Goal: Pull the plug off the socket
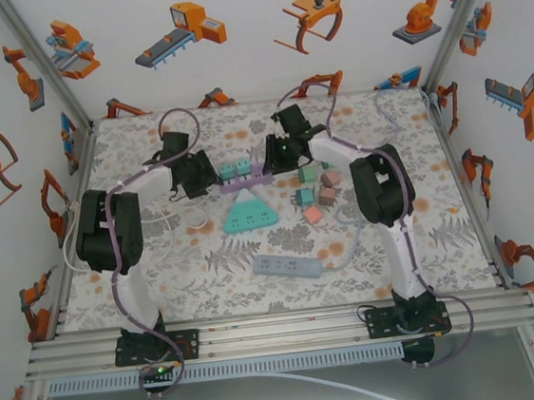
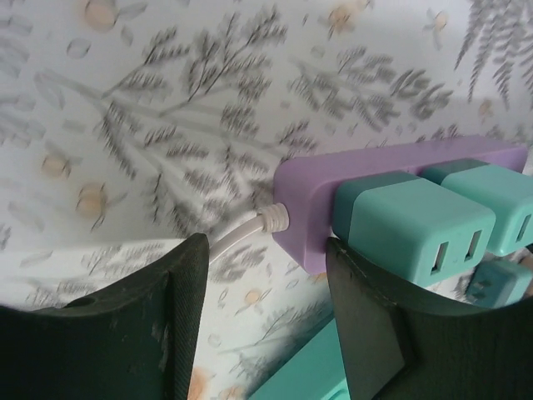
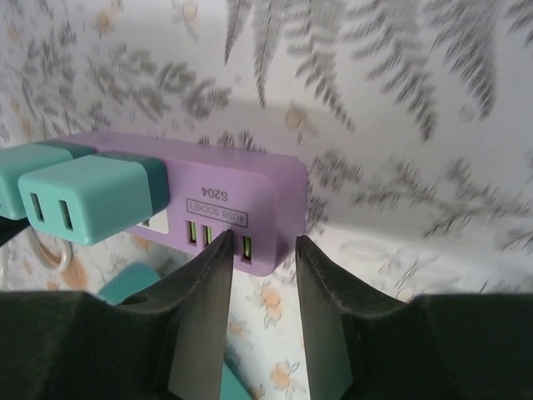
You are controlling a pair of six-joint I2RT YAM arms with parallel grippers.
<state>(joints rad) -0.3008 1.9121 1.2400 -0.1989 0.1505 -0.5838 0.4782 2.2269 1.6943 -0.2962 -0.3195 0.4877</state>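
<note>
A purple socket strip lies at mid-table with two teal plugs in it. In the left wrist view the strip's cable end and the nearer plug sit just beyond my left gripper. That gripper is open; its right finger is under the plug, and only the white cable runs past the gap. My right gripper is partly open at the strip's other end, by the USB ports. The plugs stand to its left.
A teal triangular socket lies just in front of the strip, between the two grippers. Several small loose adapters sit to the right. A grey power strip lies nearer the arm bases. Patterned walls close in the table.
</note>
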